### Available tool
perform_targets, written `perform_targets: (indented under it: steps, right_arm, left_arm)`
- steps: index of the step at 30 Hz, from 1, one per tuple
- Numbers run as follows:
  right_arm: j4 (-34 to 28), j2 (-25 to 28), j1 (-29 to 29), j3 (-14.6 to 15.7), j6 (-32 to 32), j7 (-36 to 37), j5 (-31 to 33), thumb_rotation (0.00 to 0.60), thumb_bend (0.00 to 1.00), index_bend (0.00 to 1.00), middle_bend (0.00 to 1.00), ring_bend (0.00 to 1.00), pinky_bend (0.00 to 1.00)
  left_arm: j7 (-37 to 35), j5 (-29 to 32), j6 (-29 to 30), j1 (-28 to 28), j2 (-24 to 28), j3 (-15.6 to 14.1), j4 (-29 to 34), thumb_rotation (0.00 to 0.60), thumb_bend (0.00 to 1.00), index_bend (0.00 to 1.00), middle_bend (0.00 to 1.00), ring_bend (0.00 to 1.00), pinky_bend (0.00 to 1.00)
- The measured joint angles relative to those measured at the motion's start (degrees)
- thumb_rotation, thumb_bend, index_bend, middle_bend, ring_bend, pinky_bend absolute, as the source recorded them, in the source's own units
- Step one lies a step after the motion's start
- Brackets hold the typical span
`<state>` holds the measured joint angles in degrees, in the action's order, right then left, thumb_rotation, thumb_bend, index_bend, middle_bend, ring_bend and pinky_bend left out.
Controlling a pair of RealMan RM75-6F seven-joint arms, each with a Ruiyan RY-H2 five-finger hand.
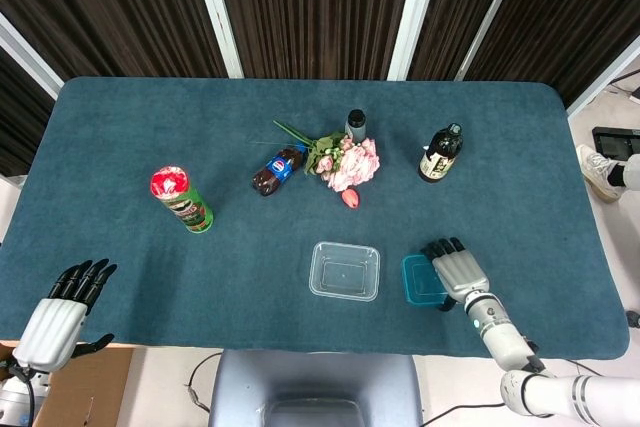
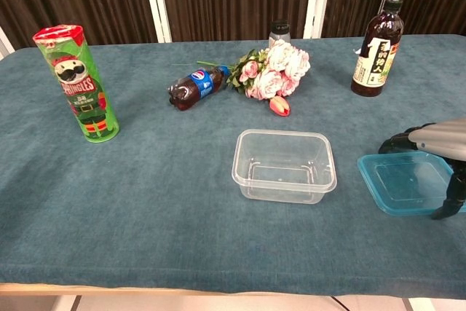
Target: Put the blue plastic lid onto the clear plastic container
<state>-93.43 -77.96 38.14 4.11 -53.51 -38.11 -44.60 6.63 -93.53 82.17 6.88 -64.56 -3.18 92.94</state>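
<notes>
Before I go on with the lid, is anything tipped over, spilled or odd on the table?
One thing: the small cola bottle with the blue label lies on its side beside the pink flower bouquet, while the dark sauce bottle and green chips can stand upright. No spill shows.

The tabletop (image 2: 145, 202) is a deep teal cloth. The lid (image 2: 404, 183) is translucent blue-turquoise; the container (image 2: 284, 165) is clear and colourless. The can (image 2: 76, 85) is bright green with a red top and a moustached face printed on its side. The cola bottle (image 2: 195, 85) is dark brown with a blue label bearing red and white. The flowers (image 2: 275, 69) are pale pink with green stems, and a redder bud lies beside them. The sauce bottle (image 2: 376, 49) is dark brown with a cream label and black cap. Each robot hand, right (image 1: 458, 271) and left (image 1: 62, 315), is silver-grey with black fingers. Behind, dark brown curtains (image 1: 310, 7) carry white vertical strips.
</notes>
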Motion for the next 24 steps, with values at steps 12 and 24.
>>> perform_targets:
  steps: [12,24]
  right_arm:
    - [0.08,0.01,-1.0,-0.4,-1.94,2.39,-4.42,0.6,0.22,0.89,0.52,0.47,0.45]
    - [-1.33,2.27,-2.71,-1.43,-3.83,6.67,-10.4,0.6,0.23,0.9,0.54,0.49,0.48]
  left_arm:
    - [-0.02,-0.02,-0.17,0.11,-0.01,-0.04,-0.01,0.6,0.45,0.0,0.05,0.03,0.11]
    - [0.05,0.08,-0.27,0.19,-0.06,-0.02,-0.02,0.6,0.45,0.0,0.05,0.03,0.11]
